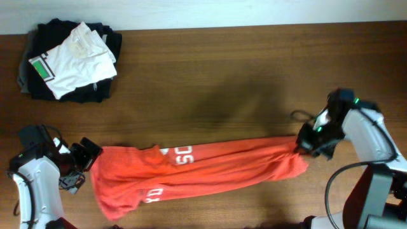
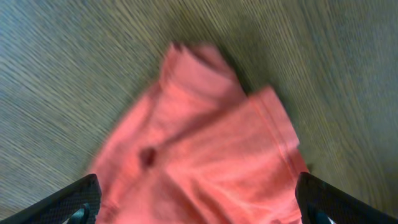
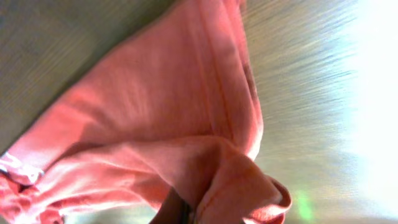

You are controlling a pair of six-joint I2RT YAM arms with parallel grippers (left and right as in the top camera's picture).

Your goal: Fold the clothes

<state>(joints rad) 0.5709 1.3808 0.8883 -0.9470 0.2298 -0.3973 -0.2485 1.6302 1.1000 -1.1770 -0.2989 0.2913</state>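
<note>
**T-shirt pulled long between both pincers, right grip hidden under cloth**

From the right wrist view I cannot see my own fingertips. Bunched red-orange fabric covers the lower middle of the frame, and only a dark sliver shows beneath it. The left wrist view is blurred, so seams and folds there are soft. The white lettering (image 1: pixel 184 152) is partly folded under and I read only a few characters overhead.

The T-shirt (image 1: pixel 210 168) lies on the counter (image 1: pixel 222 76) across the lower middle of the overhead frame, drawn into a long band. Its right end narrows to a point at the right pincer (image 1: pixel 304 144), which is pinching that gathered end. Its wider left end sits against the left pincer (image 1: pixel 88 154). In the left wrist view that pincer's fingers (image 2: pixel 68 200) stand spread at the two lower corners. The cloth lies ahead of them and runs down to the bottom edge between them. I cannot tell whether the cloth touches either finger.

My left arm (image 1: pixel 35 175) rises from the lower left corner and bends rightward toward the shirt. My right arm (image 1: pixel 365 130) comes in from the right edge, its wrist turned left and down toward the shirt's tip.

In the upper left, well apart from the shirt, a white garment (image 1: pixel 76 57) with a green patch (image 1: pixel 42 69) lies on folded black garments (image 1: pixel 32 89).
</note>
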